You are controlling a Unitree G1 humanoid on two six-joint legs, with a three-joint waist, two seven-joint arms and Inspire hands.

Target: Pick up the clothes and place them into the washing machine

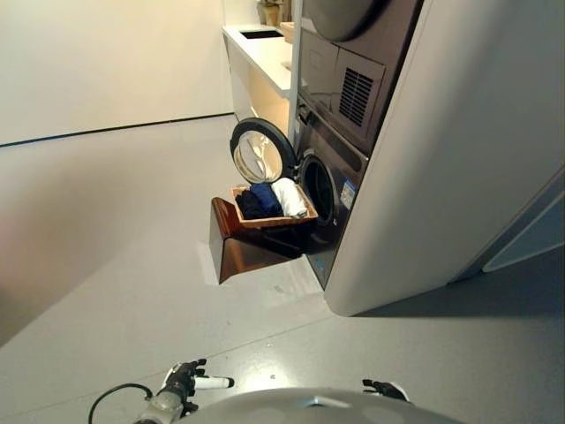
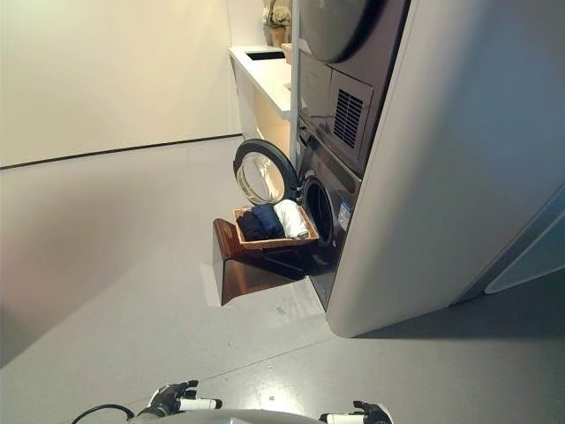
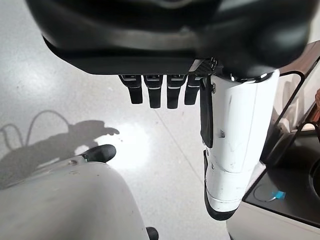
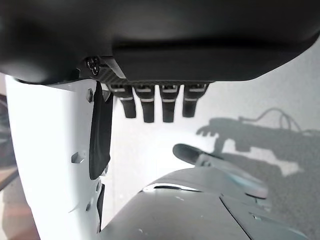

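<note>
Brown and glossy, a stand (image 1: pixel 243 247) sits on the grey floor (image 1: pixel 115 265) just in front of the washing machine (image 1: pixel 340 190), bearing a wooden basket (image 1: pixel 265 221) at the level of the drum opening. Inside the basket lie the clothes (image 1: pixel 269 200): dark navy pieces toward the left and a white piece (image 1: pixel 290 196) on the right, nearest the drum. The machine's round door (image 1: pixel 260 152) stands swung open to the left, behind the basket. A second dark appliance (image 2: pixel 349 53) is stacked above the washer, and a white counter (image 1: pixel 260 53) runs along the wall beyond.

Both hands hang low at the near edge of the head views, well apart from the basket. The left hand (image 3: pixel 160 92) holds nothing, its fingers straight and its white-covered thumb extended over bare floor. The right hand (image 4: pixel 155 105) is likewise empty, fingers straight and relaxed
</note>
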